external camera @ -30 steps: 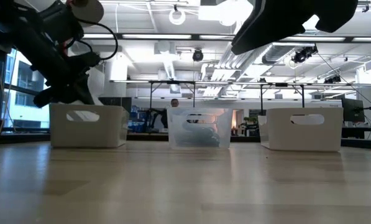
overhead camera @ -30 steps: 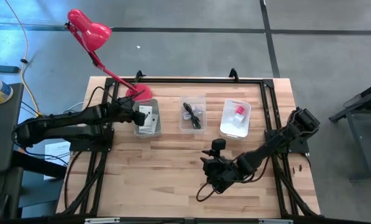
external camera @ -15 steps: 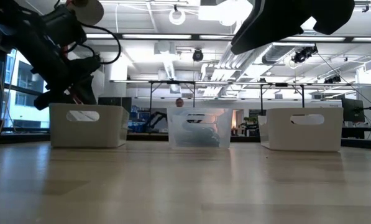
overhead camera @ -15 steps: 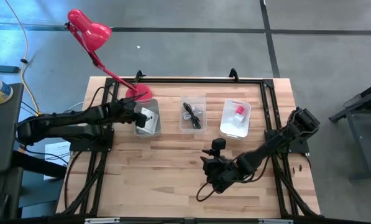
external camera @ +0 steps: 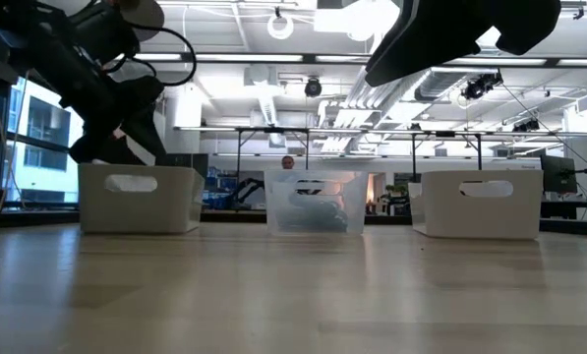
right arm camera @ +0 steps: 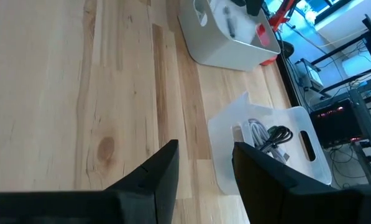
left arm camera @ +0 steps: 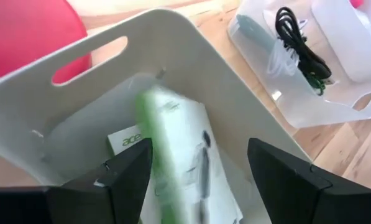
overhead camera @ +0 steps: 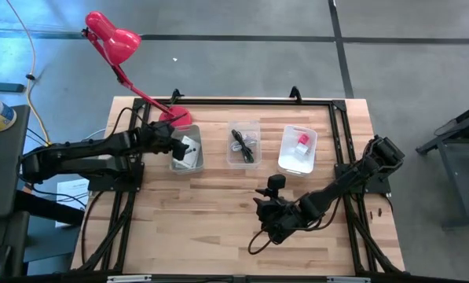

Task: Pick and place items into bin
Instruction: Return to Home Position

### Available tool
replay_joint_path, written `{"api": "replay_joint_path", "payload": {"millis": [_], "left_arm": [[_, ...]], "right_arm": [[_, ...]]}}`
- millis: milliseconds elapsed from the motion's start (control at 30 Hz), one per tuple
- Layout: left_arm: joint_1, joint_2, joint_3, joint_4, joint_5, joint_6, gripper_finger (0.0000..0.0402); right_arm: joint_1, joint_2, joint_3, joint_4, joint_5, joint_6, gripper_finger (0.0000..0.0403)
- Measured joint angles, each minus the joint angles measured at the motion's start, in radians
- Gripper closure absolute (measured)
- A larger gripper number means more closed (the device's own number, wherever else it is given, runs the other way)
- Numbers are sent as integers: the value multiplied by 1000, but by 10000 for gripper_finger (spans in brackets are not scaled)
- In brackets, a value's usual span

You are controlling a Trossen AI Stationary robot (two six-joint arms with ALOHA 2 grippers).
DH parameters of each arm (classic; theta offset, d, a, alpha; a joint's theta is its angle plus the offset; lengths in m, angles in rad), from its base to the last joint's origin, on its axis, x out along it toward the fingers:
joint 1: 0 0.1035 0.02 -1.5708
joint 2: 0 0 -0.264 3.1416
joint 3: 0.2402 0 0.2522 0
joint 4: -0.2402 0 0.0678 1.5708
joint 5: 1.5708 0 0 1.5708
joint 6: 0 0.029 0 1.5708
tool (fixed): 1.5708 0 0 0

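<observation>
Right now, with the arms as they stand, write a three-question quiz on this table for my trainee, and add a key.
1. True or false: the small pink cube lies in the white plastic bin.
2. Fill in: the clear plastic bin holding the coiled black cable stands ___ the other two bins.
3. Pick one: the left end effector hovers over A the gray plastic bin, B the white plastic bin, C the clear plastic bin.

Key: 1 true; 2 between; 3 A.
</observation>
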State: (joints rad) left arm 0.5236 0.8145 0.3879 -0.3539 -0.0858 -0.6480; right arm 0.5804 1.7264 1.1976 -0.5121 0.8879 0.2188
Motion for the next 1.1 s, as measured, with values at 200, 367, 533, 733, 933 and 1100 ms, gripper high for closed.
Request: {"api": "replay_joint_path", "payload": {"millis": [200, 367, 533, 733, 933, 1100], "left_arm": [[0, 0, 7, -19, -31, 30, 148], [0, -1, 7, -2, -12, 58, 148], [0, -1, 30, 107, 142, 142, 152], [-29, -2, 108, 269, 401, 270, 163], [-125, -6, 206, 345, 542, 457, 165], [-236, -6, 252, 352, 579, 713, 165]], "right_arm": [[0, 0, 0, 0, 0, 1, 261], [0, 0, 0, -1, 2, 6, 261], [21, -14, -1, -4, 62, -16, 261], [68, -120, -3, -34, 99, -28, 261], [104, -233, -3, -28, 149, -150, 261], [132, -321, -3, -22, 360, -190, 261]]}}
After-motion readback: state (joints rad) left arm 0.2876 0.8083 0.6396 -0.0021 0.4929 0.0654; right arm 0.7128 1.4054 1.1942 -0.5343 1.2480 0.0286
